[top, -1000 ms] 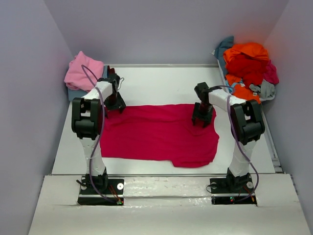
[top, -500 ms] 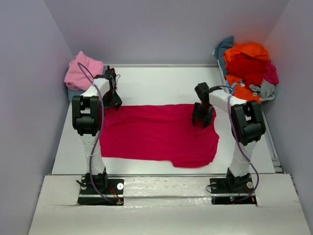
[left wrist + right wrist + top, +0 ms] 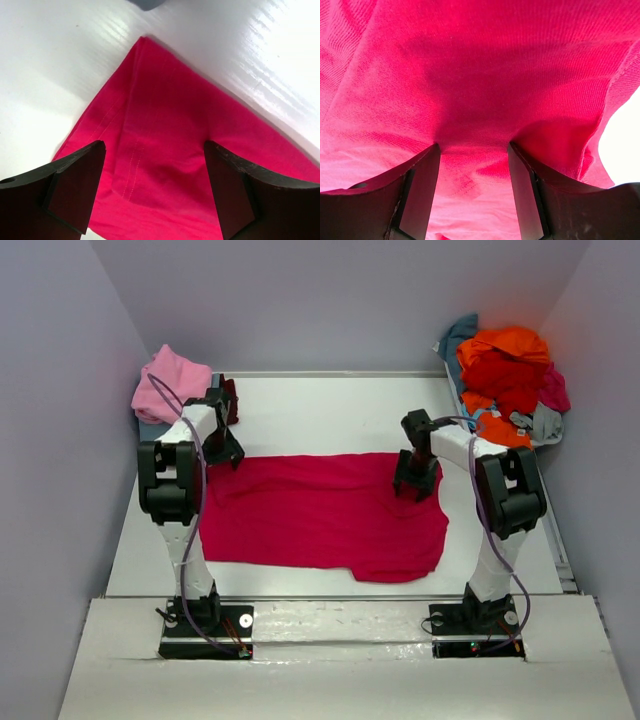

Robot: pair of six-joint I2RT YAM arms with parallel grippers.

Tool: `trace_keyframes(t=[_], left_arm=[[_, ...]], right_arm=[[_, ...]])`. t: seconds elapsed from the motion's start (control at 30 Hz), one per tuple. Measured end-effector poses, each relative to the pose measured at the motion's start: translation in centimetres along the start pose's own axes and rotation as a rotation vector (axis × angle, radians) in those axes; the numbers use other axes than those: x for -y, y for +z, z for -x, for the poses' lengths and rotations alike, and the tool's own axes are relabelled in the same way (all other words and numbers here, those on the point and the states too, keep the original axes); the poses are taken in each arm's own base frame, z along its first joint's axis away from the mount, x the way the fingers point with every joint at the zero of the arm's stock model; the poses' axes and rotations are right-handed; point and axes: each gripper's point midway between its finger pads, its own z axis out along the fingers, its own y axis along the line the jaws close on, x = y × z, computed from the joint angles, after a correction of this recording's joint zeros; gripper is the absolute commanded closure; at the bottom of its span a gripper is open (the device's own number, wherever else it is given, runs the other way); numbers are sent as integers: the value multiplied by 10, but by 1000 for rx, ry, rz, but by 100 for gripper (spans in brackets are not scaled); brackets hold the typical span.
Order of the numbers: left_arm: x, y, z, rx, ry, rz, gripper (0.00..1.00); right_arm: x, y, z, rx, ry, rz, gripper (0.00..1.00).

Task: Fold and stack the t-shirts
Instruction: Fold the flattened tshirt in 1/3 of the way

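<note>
1. Upper left of the top view: a pink t-shirt is bunched at the far left corner of the table, with a dusty blue piece under it.
2. Left of centre: the left gripper is held over the far left corner of the magenta-red t-shirt. In the wrist view its jaws are spread wide, one on either side of that corner, and nothing is pinched.
3. Centre: the magenta-red t-shirt is spread flat, with its far side folded over, across the middle of the table.
4. Right of centre: the right gripper is set down on the shirt's far right part. Its jaws are partly spread, with the tips pressed into the cloth. No fold is seen clamped between them.
5. Upper right: a heap of unfolded t-shirts in orange, red, grey and blue is piled against the wall.
6. Step judged in hand: the spreading is complete and the first fold has been made.
7. Next move judged necessary: both jaws are to be closed on the far edge, and that edge is to be lifted evenly and carried towards the near edge. An uneven lift would be expected to skew the fold.
</note>
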Motion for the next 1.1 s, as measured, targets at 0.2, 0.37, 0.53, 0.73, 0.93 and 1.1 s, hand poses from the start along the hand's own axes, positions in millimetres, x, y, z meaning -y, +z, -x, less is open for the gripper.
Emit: trace_keyframes(t=[0.2, 0.37, 0.53, 0.73, 0.93, 1.1], left_arm=[[-8, -13, -1, 22, -14, -15, 8], [-7, -12, -3, 32, -16, -30, 9], [-1, -4, -9, 6, -14, -55, 9], [-3, 5, -25, -37, -9, -57, 9], [-9, -1, -41, -58, -19, -82, 9], [-9, -9, -42, -47, -27, -100, 9]], right_arm=[[3, 0, 1, -7, 14, 5, 37], [4, 0, 1, -11, 19, 11, 37], [4, 0, 1, -9, 19, 12, 37], [11, 0, -2, -10, 30, 9, 37], [14, 0, -2, -12, 35, 6, 37], [14, 0, -2, -12, 34, 6, 37]])
